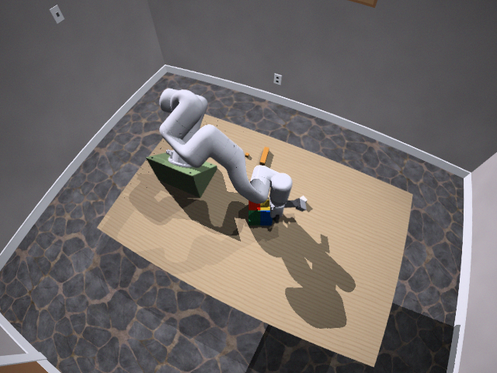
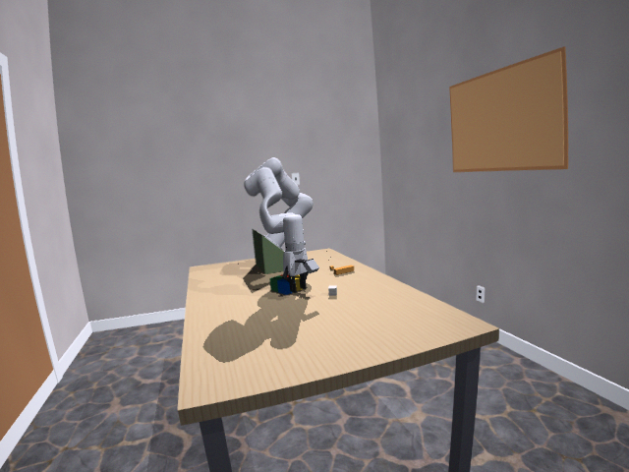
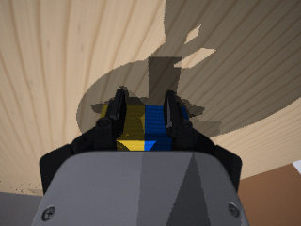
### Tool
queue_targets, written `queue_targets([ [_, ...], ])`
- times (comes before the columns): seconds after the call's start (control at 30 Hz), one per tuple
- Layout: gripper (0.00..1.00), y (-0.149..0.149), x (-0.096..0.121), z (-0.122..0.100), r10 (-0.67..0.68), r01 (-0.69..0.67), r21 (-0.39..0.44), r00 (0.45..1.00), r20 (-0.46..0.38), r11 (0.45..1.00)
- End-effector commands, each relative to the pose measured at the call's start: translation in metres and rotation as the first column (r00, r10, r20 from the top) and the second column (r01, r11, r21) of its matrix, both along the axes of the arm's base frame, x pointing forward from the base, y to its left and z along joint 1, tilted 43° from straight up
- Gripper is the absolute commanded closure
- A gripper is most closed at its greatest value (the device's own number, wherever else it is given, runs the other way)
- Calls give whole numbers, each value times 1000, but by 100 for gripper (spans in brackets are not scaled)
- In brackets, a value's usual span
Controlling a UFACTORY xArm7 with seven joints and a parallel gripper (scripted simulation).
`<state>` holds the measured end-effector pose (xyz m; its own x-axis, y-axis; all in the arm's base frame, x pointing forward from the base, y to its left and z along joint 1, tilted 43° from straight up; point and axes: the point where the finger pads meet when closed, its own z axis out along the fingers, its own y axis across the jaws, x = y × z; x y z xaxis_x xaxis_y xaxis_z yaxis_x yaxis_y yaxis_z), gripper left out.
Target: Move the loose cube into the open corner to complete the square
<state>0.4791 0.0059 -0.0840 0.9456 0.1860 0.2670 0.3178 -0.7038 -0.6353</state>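
Observation:
A red cube [image 1: 253, 206], a yellow cube [image 1: 264, 208] [image 2: 297, 283] [image 3: 134, 116], a green cube [image 1: 254, 217] [image 2: 274, 284] and a blue cube [image 1: 265, 217] [image 2: 283, 287] [image 3: 155, 116] sit together as a two-by-two block. In the wrist view the yellow and blue cubes meet along a straight seam with no gap seen. The arm hides part of the red and yellow cubes in the top view. My gripper [image 1: 276, 220] [image 2: 295, 280] [image 3: 145, 99] is half open, low at the block, one finger on the yellow side and one on the blue side. Whether the fingers touch the cubes cannot be told.
A small white cube [image 1: 303, 198] [image 2: 332, 290] lies on the table [image 1: 361, 224] [image 2: 396, 329] near the block. An orange bar [image 1: 264, 155] [image 2: 343, 269] and a small orange piece [image 1: 246, 155] [image 2: 331, 267] lie farther back. The green arm base [image 1: 176, 176] [image 2: 273, 256] stands behind.

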Motion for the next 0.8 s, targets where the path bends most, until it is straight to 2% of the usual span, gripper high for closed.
queue_targets([
  [0.0,51,-2,1,1,-3,3,-2,1000,2,1000],
  [0.77,51,-1,4,1,-3,3,-2,1000,2,1000],
])
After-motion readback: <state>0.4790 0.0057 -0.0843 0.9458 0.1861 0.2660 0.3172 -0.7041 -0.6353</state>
